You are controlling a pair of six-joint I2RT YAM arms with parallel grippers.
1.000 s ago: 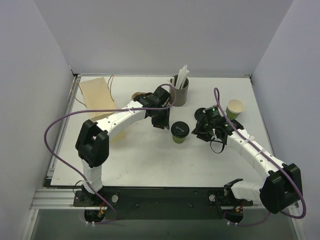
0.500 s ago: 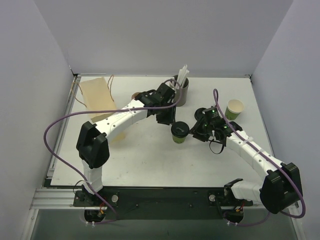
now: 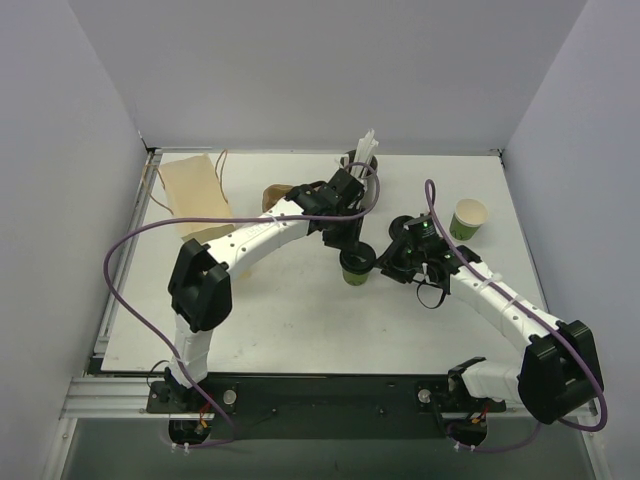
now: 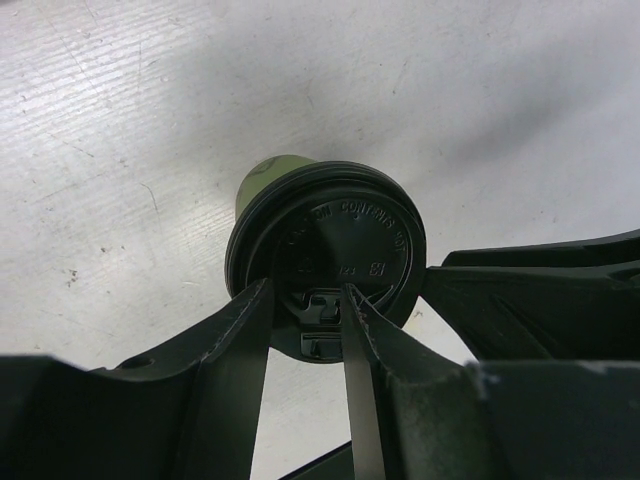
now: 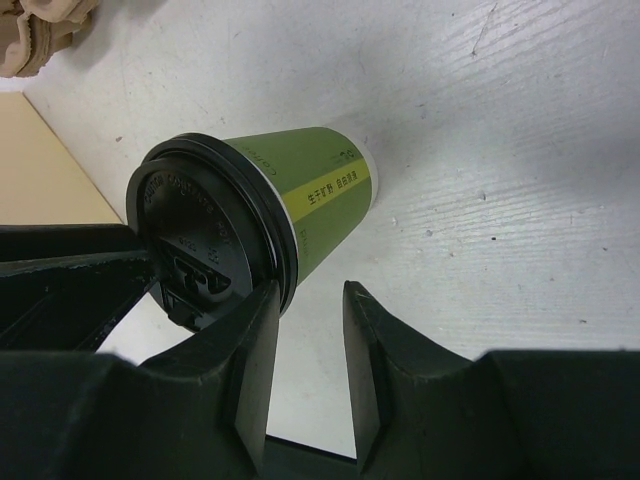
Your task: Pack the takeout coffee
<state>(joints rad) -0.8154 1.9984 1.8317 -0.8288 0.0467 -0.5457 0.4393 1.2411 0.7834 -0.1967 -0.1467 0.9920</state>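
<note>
We see a cup of olive green with a lighter yellow-green band carrying dark print, and its lid is black with raised lettering. The table is white, scuffed grey. The arms are white with black joints, their cables purple; the bag is tan, the straws white.

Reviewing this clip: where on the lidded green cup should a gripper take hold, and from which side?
Grip the lidded cup on its green paper wall, just under the black lid, coming in level from the side. It stands upright, the wall is round and tapered, and the lid's rim overhangs, which should stop a slip. The right gripper sits beside it, jaws nearly shut.
</note>
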